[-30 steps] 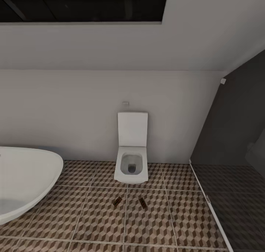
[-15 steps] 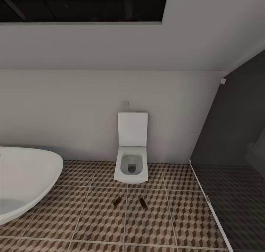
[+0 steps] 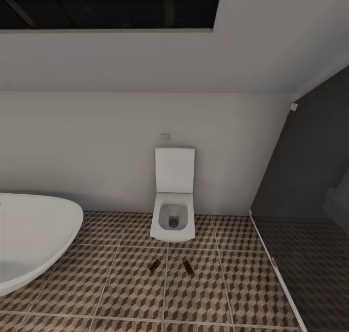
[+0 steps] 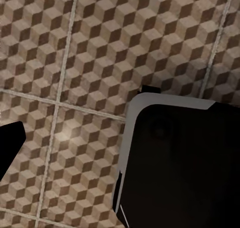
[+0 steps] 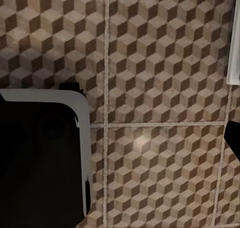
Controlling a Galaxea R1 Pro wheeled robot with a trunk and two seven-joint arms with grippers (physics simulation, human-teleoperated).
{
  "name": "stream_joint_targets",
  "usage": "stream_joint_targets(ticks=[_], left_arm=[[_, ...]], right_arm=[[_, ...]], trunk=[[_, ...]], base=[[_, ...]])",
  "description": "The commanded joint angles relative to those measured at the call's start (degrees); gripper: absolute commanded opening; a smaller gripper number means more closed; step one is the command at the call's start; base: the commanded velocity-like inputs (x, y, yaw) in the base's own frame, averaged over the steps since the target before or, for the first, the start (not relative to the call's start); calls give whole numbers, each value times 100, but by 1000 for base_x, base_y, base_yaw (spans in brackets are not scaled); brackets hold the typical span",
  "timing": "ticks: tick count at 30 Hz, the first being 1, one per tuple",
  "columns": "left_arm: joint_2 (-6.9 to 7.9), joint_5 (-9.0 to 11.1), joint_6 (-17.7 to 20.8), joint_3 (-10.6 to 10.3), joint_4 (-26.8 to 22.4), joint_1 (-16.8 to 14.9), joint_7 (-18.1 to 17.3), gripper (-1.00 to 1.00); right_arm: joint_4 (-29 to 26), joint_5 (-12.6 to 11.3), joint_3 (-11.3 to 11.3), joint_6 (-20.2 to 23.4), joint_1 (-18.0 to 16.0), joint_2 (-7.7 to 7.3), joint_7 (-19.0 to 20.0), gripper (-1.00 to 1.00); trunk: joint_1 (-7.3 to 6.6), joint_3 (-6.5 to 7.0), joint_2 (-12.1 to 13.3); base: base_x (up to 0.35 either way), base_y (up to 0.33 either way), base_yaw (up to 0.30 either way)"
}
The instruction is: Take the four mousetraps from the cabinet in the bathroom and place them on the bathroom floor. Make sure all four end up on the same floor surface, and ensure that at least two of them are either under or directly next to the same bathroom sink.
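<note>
No readable text (labels, numbers, signs) anywhere.

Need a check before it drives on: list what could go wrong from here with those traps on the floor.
1. Two mousetraps lie on the bathroom floor in front of the toilet, no sink in view; left there, they may miss the sink condition.
2. They are small, brown and blend into the patterned tiles, so the base could roll over them.
3. The bathtub crowds the left side when turning.
</note>
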Motion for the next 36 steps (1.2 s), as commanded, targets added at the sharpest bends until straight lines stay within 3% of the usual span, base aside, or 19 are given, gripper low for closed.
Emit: stream_joint_targets(ticks=[1,36], left_arm=[[2,37,-35,-50,21,-9,-6,100],[3,36,-41,-60,15,-9,-10,100]], right_arm=[[9,60,-42,-20,-4,-1,-20,100],[9,66,-42,-25,11,14,-19,100]], trunk=[[3,-11,-11],[3,205,-11]], base=[[0,0,0],[0,0,0]])
